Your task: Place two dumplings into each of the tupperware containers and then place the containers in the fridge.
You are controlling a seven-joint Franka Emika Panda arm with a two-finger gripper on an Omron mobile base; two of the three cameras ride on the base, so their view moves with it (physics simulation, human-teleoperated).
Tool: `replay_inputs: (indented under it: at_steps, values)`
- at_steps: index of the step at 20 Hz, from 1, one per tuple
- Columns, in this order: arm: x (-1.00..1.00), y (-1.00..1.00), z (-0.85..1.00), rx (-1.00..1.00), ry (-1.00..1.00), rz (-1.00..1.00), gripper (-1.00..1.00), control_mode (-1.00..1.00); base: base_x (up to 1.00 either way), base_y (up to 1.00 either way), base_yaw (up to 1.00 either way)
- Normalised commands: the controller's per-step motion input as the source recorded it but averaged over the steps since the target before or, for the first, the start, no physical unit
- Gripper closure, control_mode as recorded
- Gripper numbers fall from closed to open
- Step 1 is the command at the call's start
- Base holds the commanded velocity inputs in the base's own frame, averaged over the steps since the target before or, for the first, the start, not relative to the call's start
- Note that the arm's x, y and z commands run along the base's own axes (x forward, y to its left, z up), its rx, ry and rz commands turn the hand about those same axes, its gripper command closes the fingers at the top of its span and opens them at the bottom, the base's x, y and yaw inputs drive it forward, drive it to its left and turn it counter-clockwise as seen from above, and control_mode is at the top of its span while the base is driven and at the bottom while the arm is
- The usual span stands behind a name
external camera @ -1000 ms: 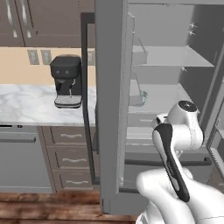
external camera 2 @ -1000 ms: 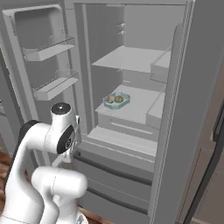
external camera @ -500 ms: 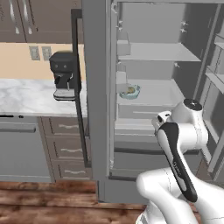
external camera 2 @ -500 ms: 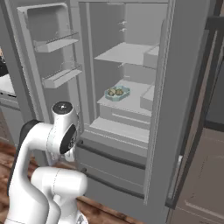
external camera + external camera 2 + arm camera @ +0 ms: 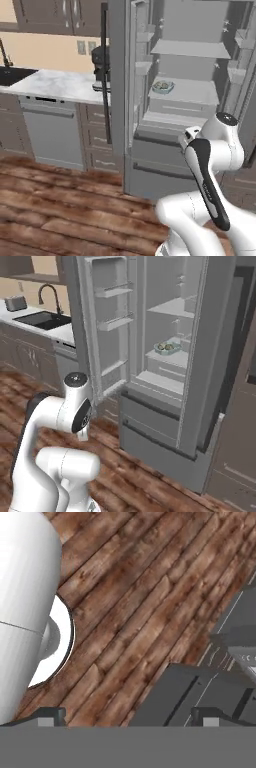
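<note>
On the middle shelf of the fridge (image 5: 185, 65) sits one tupperware container (image 5: 163, 87), pale blue, with dumplings (image 5: 165, 346) lying in it; I cannot count them. The fridge doors are open. Compared with a second ago, the whole picture has shifted in both base views (the base has driven, so the things themselves did not move): the fridge now looks smaller and stands farther away, and more of the wooden floor (image 5: 55, 200) is visible before it. A sink (image 5: 42, 319) with a dark faucet has come into the right base view, and the coffee machine (image 5: 100, 60) on the marble counter (image 5: 55, 85) is now partly hidden behind the fridge door handle. The gripper (image 5: 130, 714) points down at the floor in the hand view; its two finger tips (image 5: 50, 714) stand wide apart with nothing between them, as before.
</note>
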Motion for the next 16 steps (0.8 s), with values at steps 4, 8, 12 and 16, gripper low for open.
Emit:
replay_inputs:
  at_steps: [4,8,12,16]
  values:
    - [0.0,0.0,0.0,0.0,0.0,0.0,-1.0,1.0,-0.47,0.0,0.81]
    - [0.0,0.0,0.0,0.0,0.0,0.0,-1.0,1.0,-0.51,-0.08,0.78]
    - [0.0,0.0,0.0,0.0,0.0,0.0,-1.0,1.0,-0.93,-0.22,0.61]
    - [0.0,0.0,0.0,0.0,0.0,0.0,-1.0,1.0,-1.0,-0.33,0.49]
